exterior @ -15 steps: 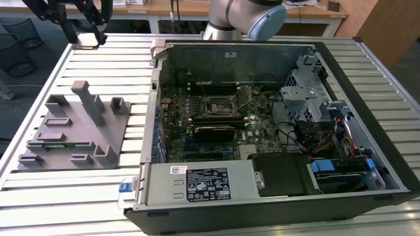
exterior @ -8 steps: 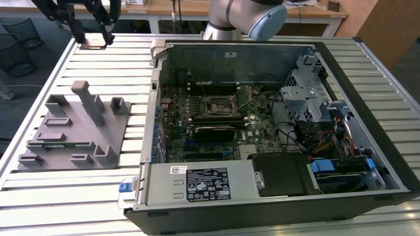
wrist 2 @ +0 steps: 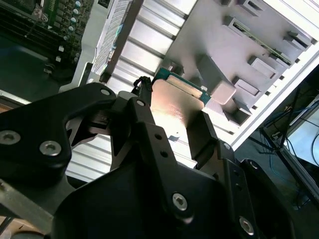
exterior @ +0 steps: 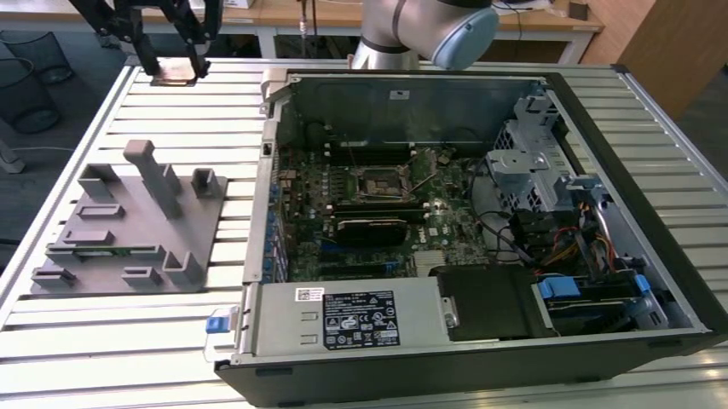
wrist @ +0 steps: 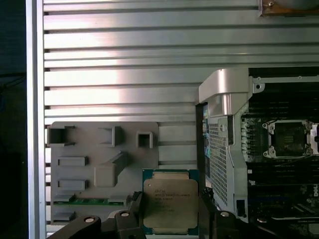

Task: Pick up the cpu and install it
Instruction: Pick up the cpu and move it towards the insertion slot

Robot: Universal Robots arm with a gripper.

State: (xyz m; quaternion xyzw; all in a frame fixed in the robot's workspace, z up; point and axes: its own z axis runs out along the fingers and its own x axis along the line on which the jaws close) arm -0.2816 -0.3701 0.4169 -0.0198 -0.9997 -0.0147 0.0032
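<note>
Silvery metal on top, green at the rim: cpu (wrist: 169, 201) (exterior: 176, 72), seen flat-on in the first wrist view. Sat pinched by two opposite sides between the black fingers (wrist: 137, 213) of the gripper (exterior: 172, 66), which were closed tight against it. Hung above the slatted metal table (exterior: 148, 341), near its far corner on the exterior view's left. Touched nothing but the fingers, as far as could be told. Kept well apart from the open computer case (exterior: 478, 345).

Grey plastic holder (exterior: 131, 226) on the table, at the exterior view's left of the case. Rested flat on the slats, close beside the case wall. Carried upright posts and small pockets, with a thin green strip (wrist: 89, 201) in one slot in the first wrist view. Showed in the second wrist view beyond the cpu, past the finger ends.

Black square-framed socket (exterior: 376, 181) inside the case. Sat on the green board (exterior: 302, 183) near its middle, far from the gripper. Appeared in the first wrist view as well, past the case's pale metal corner bracket (wrist: 224, 94).

Grey arm joint (exterior: 438, 30) with a blue cap. Rose behind the case's far wall.
</note>
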